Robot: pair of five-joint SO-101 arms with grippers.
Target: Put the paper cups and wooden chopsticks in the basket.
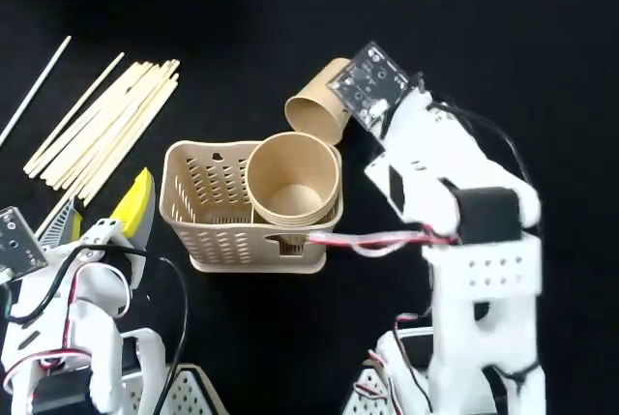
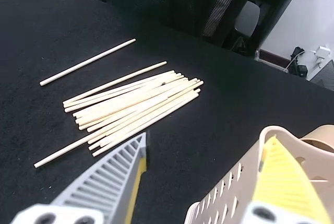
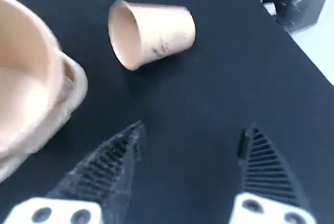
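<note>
left claw point(image 2: 206, 145) released | right claw point(image 3: 195, 127) released | lying cup point(image 1: 315, 107) base hidden under right arm point(image 1: 440, 168)

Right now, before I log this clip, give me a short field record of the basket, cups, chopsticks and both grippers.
basket: upright on the table
stacked cups: standing in one end of the basket
loose cup: on its side on the table, outside the basket
chopsticks: loose pile on the table, apart from the basket
left gripper: open, empty, between chopsticks and basket
right gripper: open, empty, near the loose cup
</note>
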